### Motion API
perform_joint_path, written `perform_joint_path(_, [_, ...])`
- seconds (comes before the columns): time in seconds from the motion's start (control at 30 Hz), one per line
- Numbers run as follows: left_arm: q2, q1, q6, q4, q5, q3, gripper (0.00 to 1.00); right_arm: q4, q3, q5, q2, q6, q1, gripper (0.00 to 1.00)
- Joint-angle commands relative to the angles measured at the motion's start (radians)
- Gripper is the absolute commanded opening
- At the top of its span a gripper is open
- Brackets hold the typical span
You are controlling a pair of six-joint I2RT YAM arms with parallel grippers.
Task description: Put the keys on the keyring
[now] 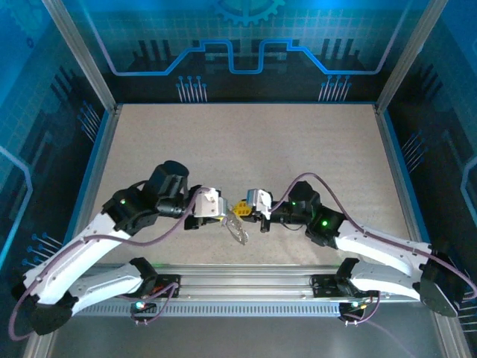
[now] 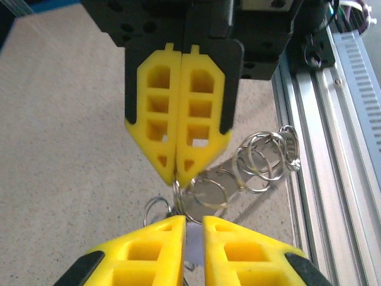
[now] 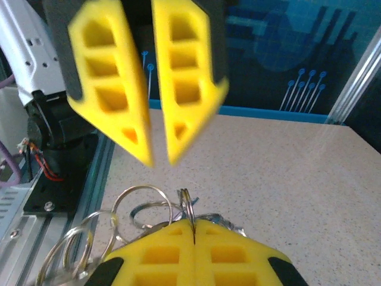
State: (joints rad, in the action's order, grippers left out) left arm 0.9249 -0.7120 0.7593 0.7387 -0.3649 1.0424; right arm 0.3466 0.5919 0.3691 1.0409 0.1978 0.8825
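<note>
My two grippers meet tip to tip above the table's near middle. The right gripper is shut on a thin metal ring of the keyring, which stands edge-on between its yellow fingers. Several linked wire rings trail off from it toward the rail and hang as a silvery bunch. The left gripper faces it with a narrow gap between its fingers and nothing clamped; the ring sits just past its left fingertip. A pale lilac patch, perhaps one of the keys, shows through that gap.
The speckled beige table stretches away behind the grippers, fenced by blue walls. The aluminium rail with both arm bases runs along the near edge, close under the hanging rings.
</note>
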Motion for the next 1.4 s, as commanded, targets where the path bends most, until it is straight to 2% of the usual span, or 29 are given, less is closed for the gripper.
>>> perform_joint_path(0.0, [-0.039,0.011,-0.064,-0.076,-0.051,-0.045,0.19,0.182,-0.031,0.057,-0.047,-0.055,-0.019,0.0])
perform_joint_path(0.1, [-0.056,0.012,-0.102,-0.12,-0.048,-0.078,0.22,0.217,-0.054,0.058,-0.057,-0.056,-0.021,0.0])
perform_joint_path(0.27, [-0.092,0.013,-0.144,-0.227,-0.017,-0.136,0.38,0.251,-0.073,0.06,-0.061,-0.064,-0.02,0.0])
perform_joint_path(0.37, [-0.1,0.022,-0.158,-0.254,0.007,-0.137,0.39,0.259,-0.081,0.058,-0.064,-0.06,-0.021,0.0])
perform_joint_path(0.57, [-0.099,0.028,-0.183,-0.291,-0.041,-0.136,0.37,0.288,-0.089,0.064,-0.05,-0.07,-0.021,0.0])
perform_joint_path(0.8, [-0.059,0.028,-0.186,-0.292,-0.083,-0.127,0.3,0.299,-0.084,0.069,-0.041,-0.069,-0.021,0.0])
perform_joint_path(1.0, [-0.031,0.028,-0.188,-0.301,-0.129,-0.123,0.28,0.299,-0.085,0.064,-0.041,-0.07,-0.02,0.0])
perform_joint_path(1.27, [-0.033,0.029,-0.189,-0.284,-0.135,-0.122,0.31,0.295,-0.082,0.052,-0.042,-0.066,-0.021,0.0])
perform_joint_path(1.3, [-0.032,0.029,-0.187,-0.278,-0.132,-0.121,0.28,0.295,-0.081,0.056,-0.042,-0.066,-0.02,0.0])
perform_joint_path(1.37, [-0.028,0.029,-0.184,-0.265,-0.13,-0.116,0.17,0.296,-0.08,0.061,-0.042,-0.067,-0.021,0.0])
